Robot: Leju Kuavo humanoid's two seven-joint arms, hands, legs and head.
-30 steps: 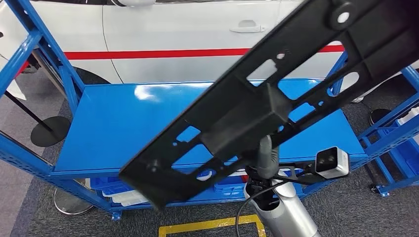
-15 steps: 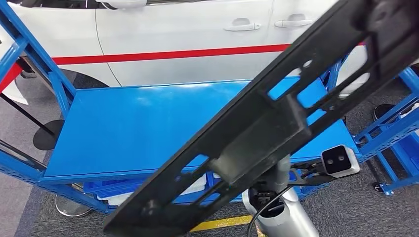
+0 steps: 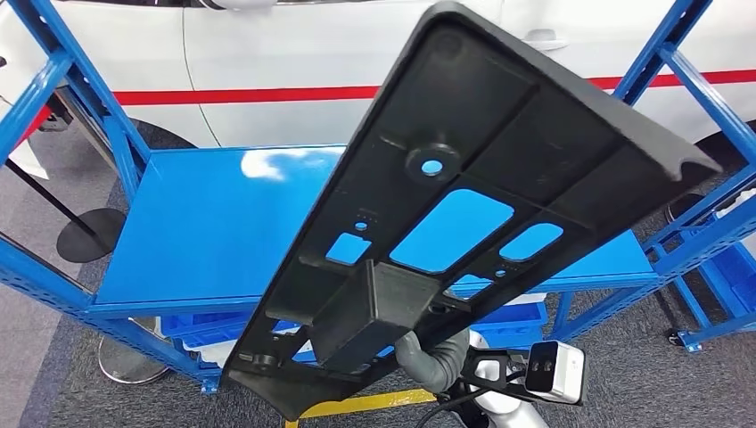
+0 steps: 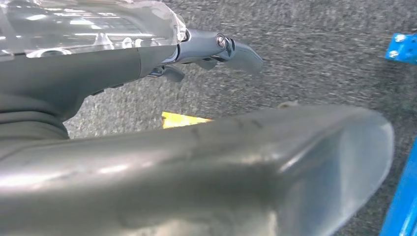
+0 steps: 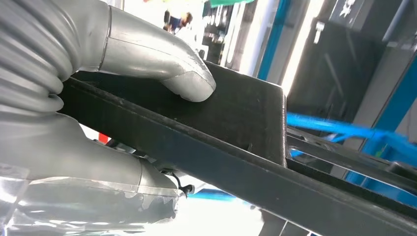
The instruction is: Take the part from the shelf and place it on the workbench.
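Observation:
A long black plastic part (image 3: 499,152) with several cut-outs and a boxy block on its underside hangs tilted in front of the blue shelf (image 3: 205,223). My right hand (image 3: 434,361) grips it from below at that block. In the right wrist view the thumb (image 5: 162,69) presses on the part's black block (image 5: 236,123) while the rest of my right hand (image 5: 74,162) lies under its rail. The shelf's top board is bare. My left hand (image 4: 98,73) hangs over grey carpet, its fingers (image 4: 221,46) stretched out and holding nothing.
A white car (image 3: 267,53) with a red stripe stands behind the shelf. Blue bins (image 3: 192,330) sit on the lower level. A second blue rack (image 3: 704,241) is at the right, a round black stand base (image 3: 85,234) at the left, and yellow floor tape (image 3: 374,403) lies near me.
The part has swung round in my right hand: its broad end now rises toward the upper right and its underside faces me. My right arm sits lower in the picture.

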